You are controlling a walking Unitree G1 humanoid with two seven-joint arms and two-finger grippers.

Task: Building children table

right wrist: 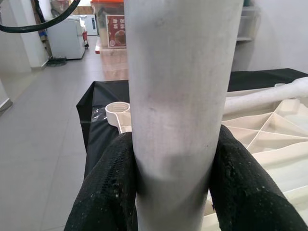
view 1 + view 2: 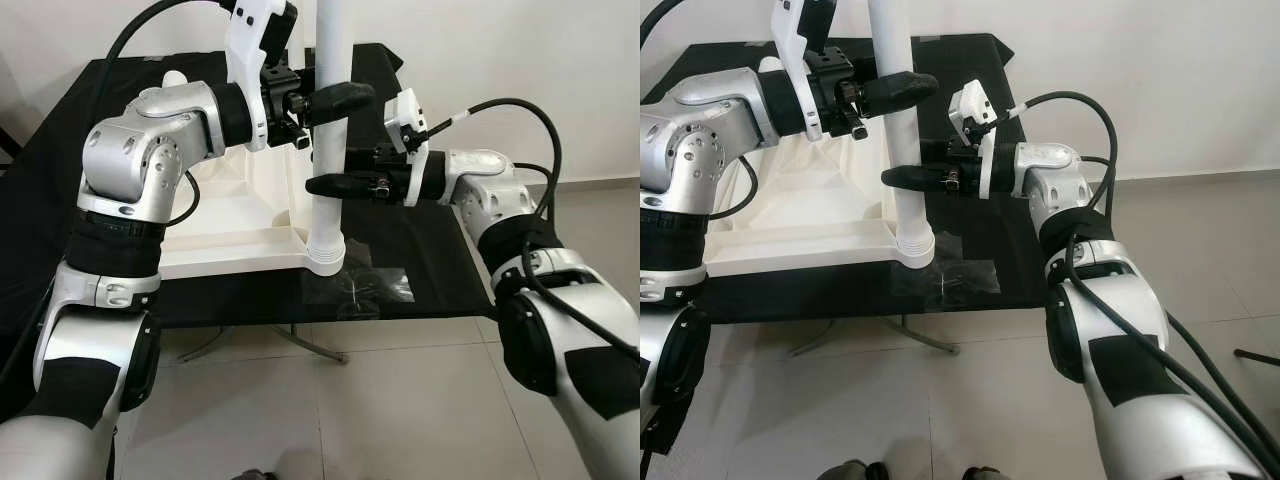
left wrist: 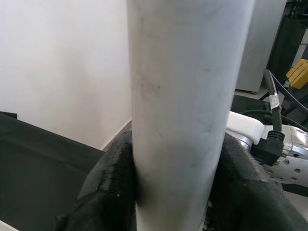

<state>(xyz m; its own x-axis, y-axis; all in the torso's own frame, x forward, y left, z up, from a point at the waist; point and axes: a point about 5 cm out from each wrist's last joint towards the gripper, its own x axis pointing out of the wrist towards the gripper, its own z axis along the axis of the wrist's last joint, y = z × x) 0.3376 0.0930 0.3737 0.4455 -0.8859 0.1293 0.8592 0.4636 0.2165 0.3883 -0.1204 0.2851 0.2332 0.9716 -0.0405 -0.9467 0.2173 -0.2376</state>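
Standing upright at the near corner socket of the upturned white tabletop (image 2: 230, 225), the white leg (image 2: 328, 150) is held by both arms in the left eye view: the left claw (image 2: 335, 97) clamped on it high, the right claw (image 2: 335, 185) clamped lower, all on a black surface (image 2: 420, 270). Right eye view shows the leg's ribbed foot seated in the corner. Both wrist views show black fingers (image 3: 103, 187) hugging the tube's sides. Keeping it plumb while twisting should, I judge, avoid cross-threading.
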